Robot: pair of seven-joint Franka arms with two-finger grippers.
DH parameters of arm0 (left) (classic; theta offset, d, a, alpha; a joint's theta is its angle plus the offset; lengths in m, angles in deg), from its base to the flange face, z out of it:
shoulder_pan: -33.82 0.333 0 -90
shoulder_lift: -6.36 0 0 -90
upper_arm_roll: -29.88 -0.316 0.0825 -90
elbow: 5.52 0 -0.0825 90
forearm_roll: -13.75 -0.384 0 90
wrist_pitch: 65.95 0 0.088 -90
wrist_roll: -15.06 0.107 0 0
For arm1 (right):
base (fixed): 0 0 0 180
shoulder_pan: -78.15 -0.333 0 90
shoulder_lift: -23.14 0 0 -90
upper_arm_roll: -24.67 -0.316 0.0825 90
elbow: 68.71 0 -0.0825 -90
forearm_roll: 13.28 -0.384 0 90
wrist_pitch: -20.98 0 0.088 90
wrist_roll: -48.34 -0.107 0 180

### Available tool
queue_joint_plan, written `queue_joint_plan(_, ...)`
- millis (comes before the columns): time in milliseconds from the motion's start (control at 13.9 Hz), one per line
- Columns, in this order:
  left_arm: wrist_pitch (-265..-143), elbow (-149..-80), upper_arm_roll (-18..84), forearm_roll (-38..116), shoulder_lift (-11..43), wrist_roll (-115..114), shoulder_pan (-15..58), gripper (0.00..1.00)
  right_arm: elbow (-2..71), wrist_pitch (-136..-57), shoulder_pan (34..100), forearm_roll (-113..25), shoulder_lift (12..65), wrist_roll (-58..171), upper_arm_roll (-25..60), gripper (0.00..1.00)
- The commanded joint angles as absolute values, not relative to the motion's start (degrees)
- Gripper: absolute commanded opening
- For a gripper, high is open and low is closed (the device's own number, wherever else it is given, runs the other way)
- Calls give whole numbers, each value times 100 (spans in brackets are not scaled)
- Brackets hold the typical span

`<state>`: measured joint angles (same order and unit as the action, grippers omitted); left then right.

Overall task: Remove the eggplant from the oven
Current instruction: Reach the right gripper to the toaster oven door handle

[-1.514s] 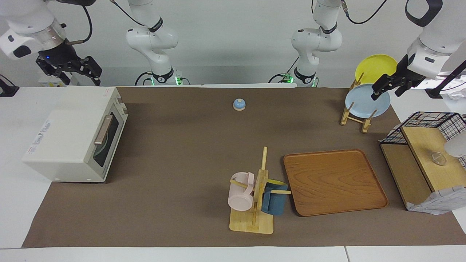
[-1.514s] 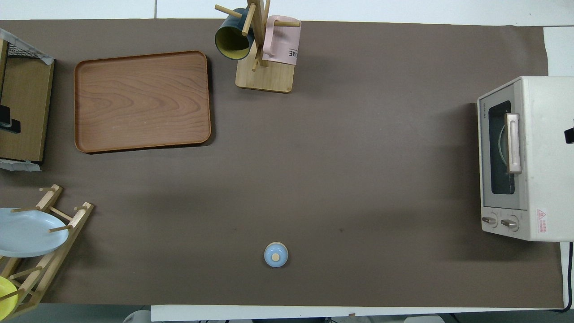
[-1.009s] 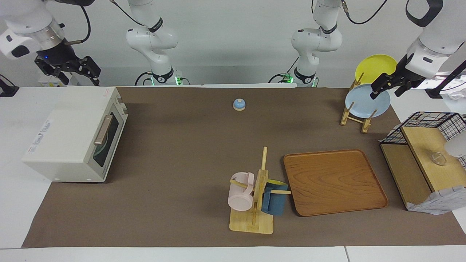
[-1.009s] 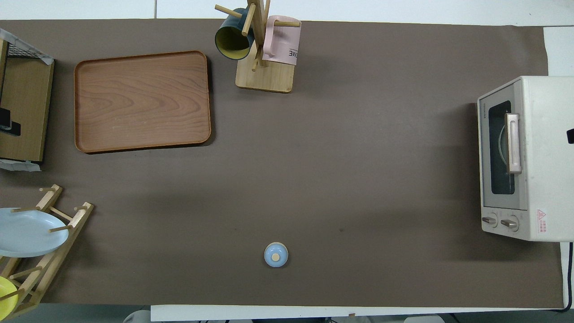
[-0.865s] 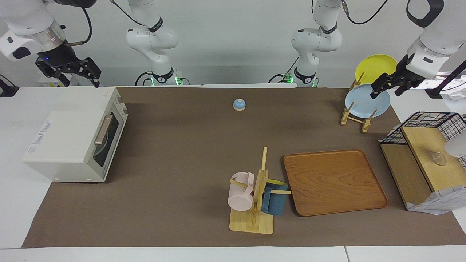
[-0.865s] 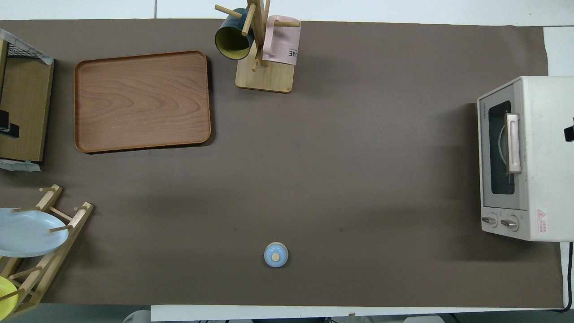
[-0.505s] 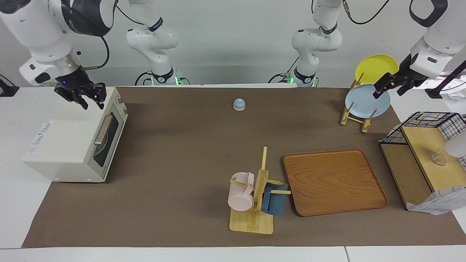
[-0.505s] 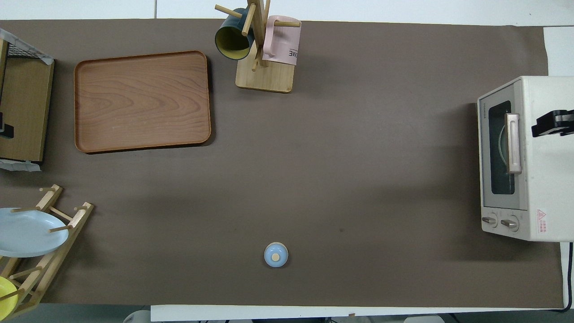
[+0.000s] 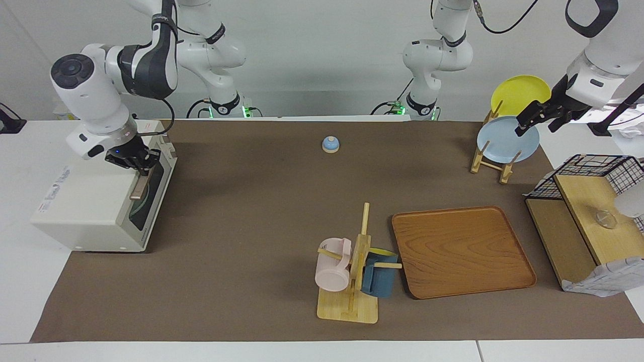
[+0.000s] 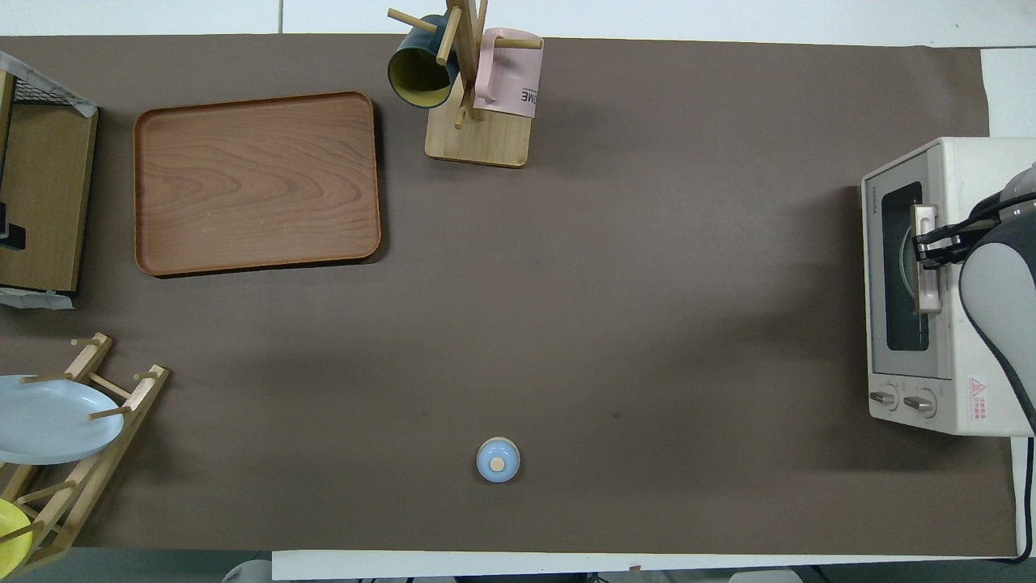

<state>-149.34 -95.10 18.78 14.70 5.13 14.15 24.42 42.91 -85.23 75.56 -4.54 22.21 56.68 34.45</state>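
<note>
**A:** Facing view first: the boxy off-white toaster oven point(image 9: 100, 191) sits at the right arm's end of the brown mat, its dark glass door shut. The right gripper point(image 9: 139, 166) is down at the tan bar handle point(image 9: 142, 180), fingertips pinched together near the middle of the bar.

**B:** So it has hold of the handle?

**A:** It looks so; the overhead view puts the fingertips across the bar too point(image 10: 923, 243). The left gripper point(image 9: 534, 119) hangs open and empty over the pale blue plate point(image 9: 503, 143) in the wooden plate rack point(image 9: 490, 161); that arm is waiting.

**B:** And the eggplant?

**A:** Not visible. Through the glass only a pale curved shape shows, so I judge the eggplant is inside, hidden by the door.

**B:** Progress, then?

**A:** Very early, I'd say. The handle appears gripped; the door remains to be pulled down, and the eggplant must then be reached, lifted off whatever it lies on and brought out onto the table.

**B:** Any writing?

**A:** The pink mug point(image 10: 508, 77) on the wooden mug tree point(image 10: 477, 134) shows the letters "ME" sideways. The oven front has a small brand name near the door's corner and a red warning triangle label point(image 10: 978, 389) by the knobs; neither can be read. A printed label lies on the oven's top, also unreadable.
</note>
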Motion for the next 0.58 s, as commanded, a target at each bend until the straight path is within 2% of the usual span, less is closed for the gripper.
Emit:
queue_joint_plan(0,-14857,-9569,1871,1489,425,1471,2450,100,4677,-8870,7604,-99,2112,5748,3390,0)
queue_joint_plan(288,-14857,-9569,1871,1489,434,1471,2459,100,4731,-9089,7315,175,2349,5277,3381,0)
queue_joint_plan(505,-14866,-9569,1871,1489,434,1471,2459,100,4731,-9555,6831,27,2805,4660,3372,0)
